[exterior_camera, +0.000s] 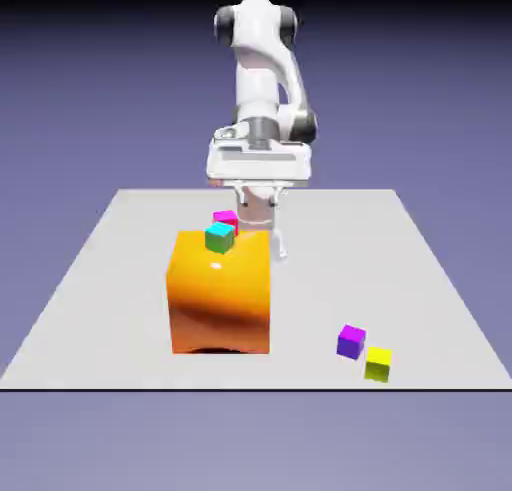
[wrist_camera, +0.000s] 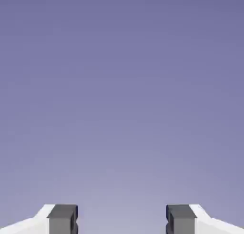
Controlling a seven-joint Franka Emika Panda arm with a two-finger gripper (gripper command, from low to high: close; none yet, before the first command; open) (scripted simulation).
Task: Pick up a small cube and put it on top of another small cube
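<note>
Left to right in the exterior view. Big orange block (exterior_camera: 221, 294) sits on the grey table (exterior_camera: 90, 299), in front of the gripper and a bit to the exterior view's left of it, nearer the camera. On the block's top, at its back edge, a small green cube with a cyan top (exterior_camera: 219, 237); a small magenta cube (exterior_camera: 226, 219) shows just behind it, can't tell if it's on the block or behind it. Both are just to the exterior view's left of the gripper.

Gripper (exterior_camera: 270, 237) hangs from the white arm (exterior_camera: 262, 74) behind the block's back right corner; fingers in plain view above the block. In the hand view the gripper (wrist_camera: 122, 219) has its two grey tips spread well apart, nothing between them, only plain violet backdrop ahead. Holds nothing.

The small cube (exterior_camera: 351, 341), purple, lies on the table well apart from the gripper, toward the exterior view's right and close to the near edge. Small yellow cube (exterior_camera: 378, 363) sits just beside it, further right and nearer the camera; can't tell if they touch.
</note>
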